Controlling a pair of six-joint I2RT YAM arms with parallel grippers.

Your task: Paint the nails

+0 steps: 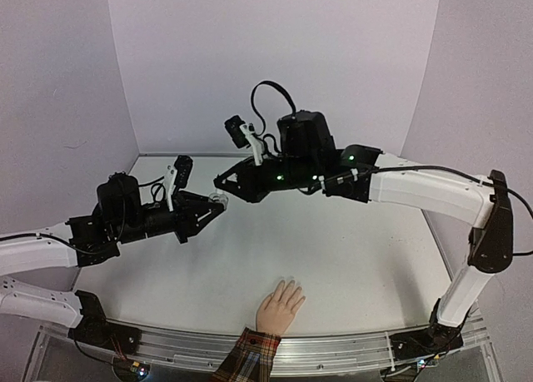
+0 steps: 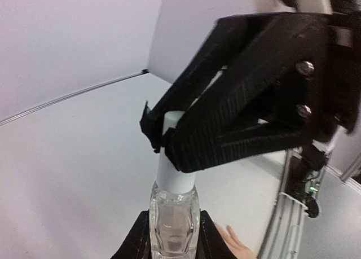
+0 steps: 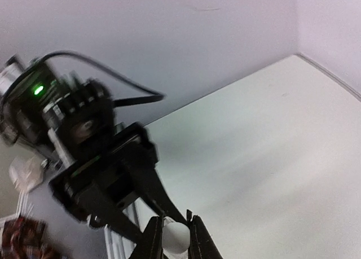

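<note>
Where the two arms meet above the middle of the white table (image 1: 350, 257), the left gripper (image 1: 215, 205) is clamped on a small clear glass bottle (image 2: 174, 228), its two black fingers (image 2: 134, 245) pressed against the bottle's sides low in the left wrist view. The bottle's white cylindrical cap (image 2: 176, 163) points toward the opposite arm. The right gripper (image 2: 159, 136) has its jaws closed on the far end of that cap, one ribbed black finger on either side. The right wrist view shows the same grip from behind, the rounded white cap wedged between the fingertips (image 3: 153, 236). Bottle and grippers are held in the air, off the tabletop. The peach-coloured five-fingered hand (image 1: 277, 309) lies flat at the near edge of the table, between the two arm bases, its fingers pointing toward the back wall. A red plaid cuff (image 1: 248, 355) at its wrist crosses the metal rail (image 1: 350, 353). The tiny pale nails (image 1: 290, 283) sit at the fingertips, nearly skin-coloured, well apart from the held bottle; whether any carries paint is too small to tell
</note>
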